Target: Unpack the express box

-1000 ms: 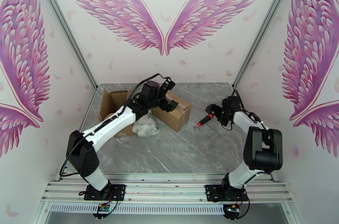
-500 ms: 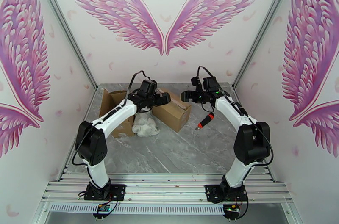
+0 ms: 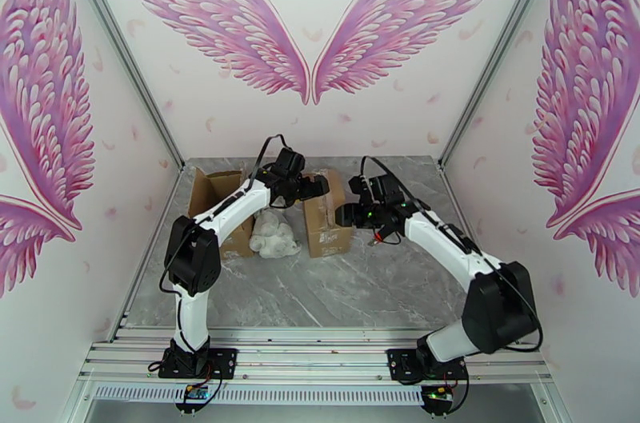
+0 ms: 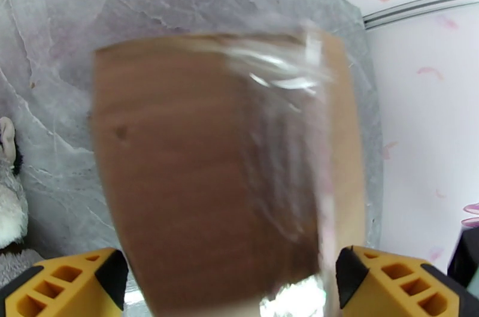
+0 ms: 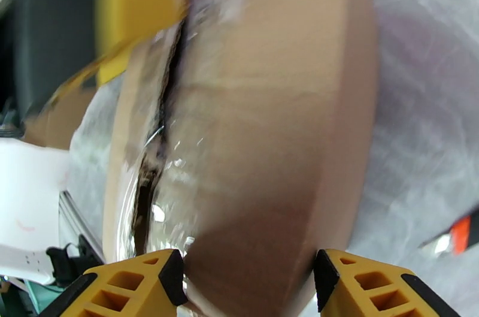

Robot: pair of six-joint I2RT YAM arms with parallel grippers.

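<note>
The express box [image 3: 324, 217] sits with its taped seam slit near the table's [image 3: 360, 289] far edge, about midway across. We see the left gripper [image 3: 318, 186] at its far end, jaws spread wide, one on either side of the cardboard. The right gripper [image 3: 346, 214] is at the box's right side with its jaws around it, and we cannot tell whether they press on it. An opened carton [image 3: 210, 191] stands toward the far-left corner, with a white plush toy [image 3: 274, 237] between the two boxes. A red-tipped tool [image 5: 455, 235] lies just right of the box.
</note>
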